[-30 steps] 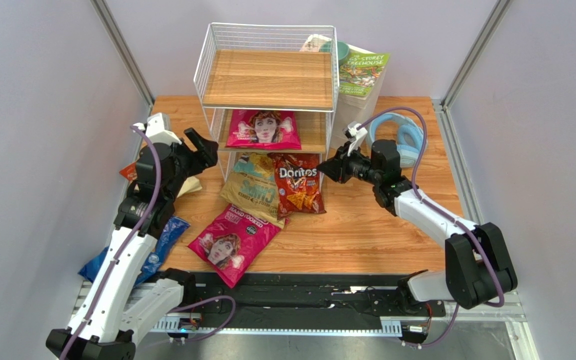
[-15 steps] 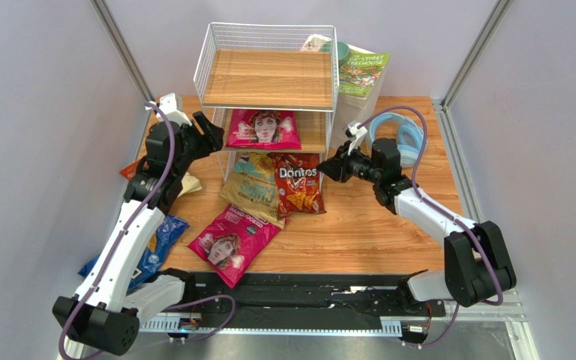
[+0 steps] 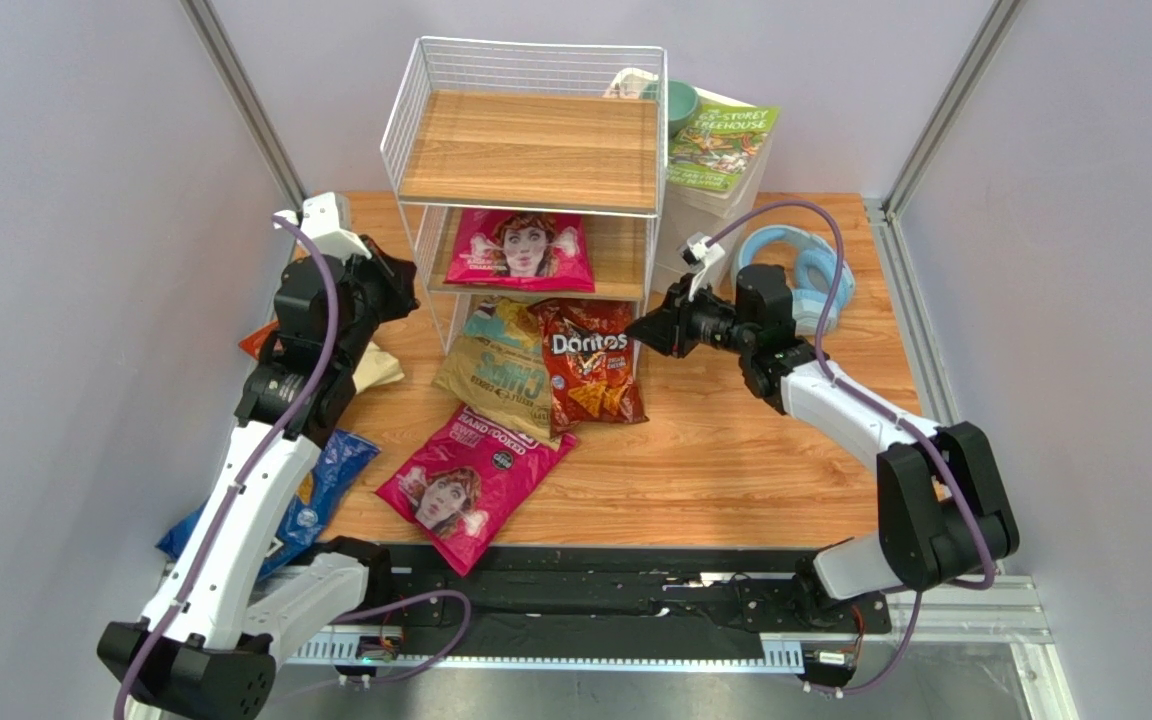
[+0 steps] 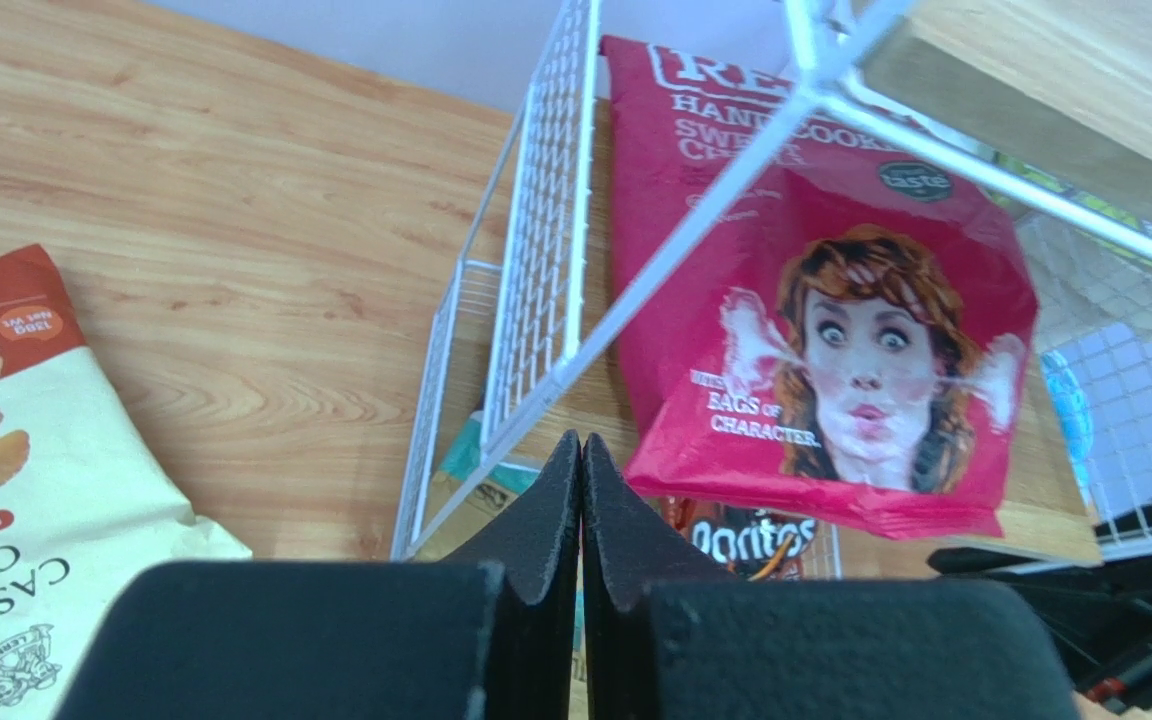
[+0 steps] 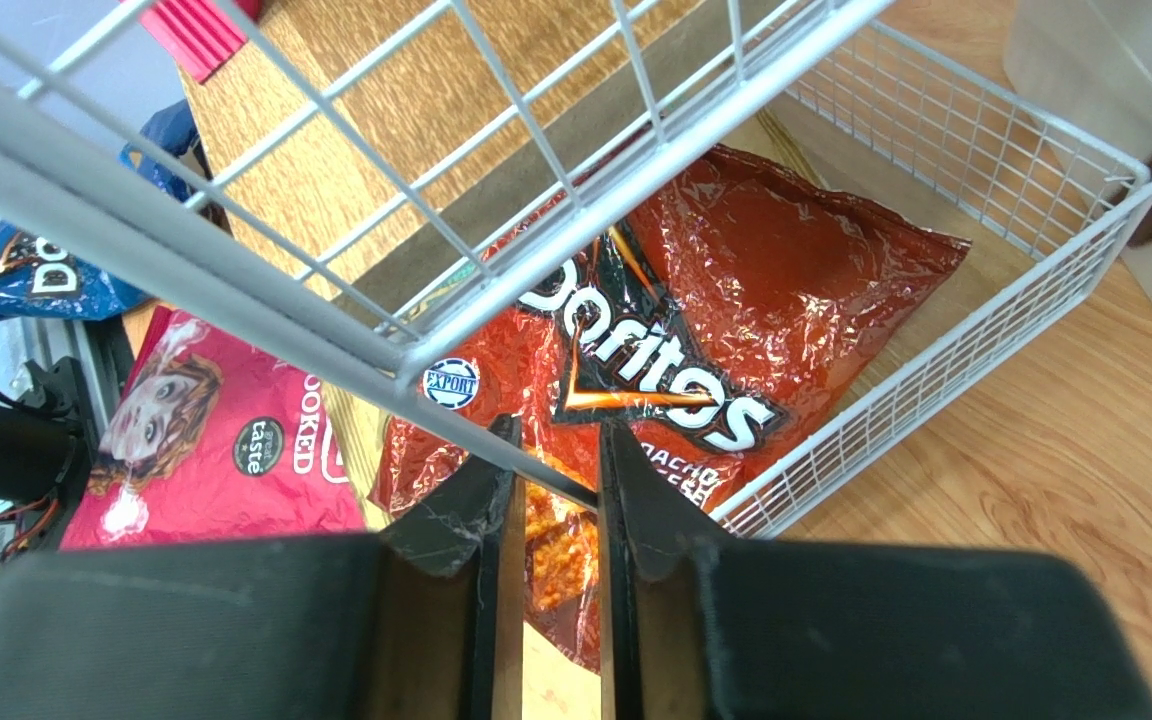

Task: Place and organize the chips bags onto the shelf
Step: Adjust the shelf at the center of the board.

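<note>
The white wire shelf (image 3: 530,150) stands at the back of the table. One magenta chips bag (image 3: 519,249) lies on its middle tier. A tan-and-teal bag (image 3: 504,368) and red Doritos (image 3: 593,360) lie half in the bottom tier. A second magenta bag (image 3: 465,480) lies in front; blue Doritos (image 3: 312,488) and an orange-and-cream bag (image 4: 11,450) sit left. My left gripper (image 3: 399,293) is shut and empty at the shelf's front left post (image 4: 657,255). My right gripper (image 3: 645,333) is shut on a wire of the shelf's right front (image 5: 432,353).
A green book (image 3: 720,143) rests on a white plastic drawer unit (image 3: 702,218) right of the shelf. Blue headphones (image 3: 800,278) lie behind my right arm. Grey walls close in on both sides of the table.
My left gripper has closed from wide open and moved slightly left. The shelf has shifted slightly left along with my right gripper.
</note>
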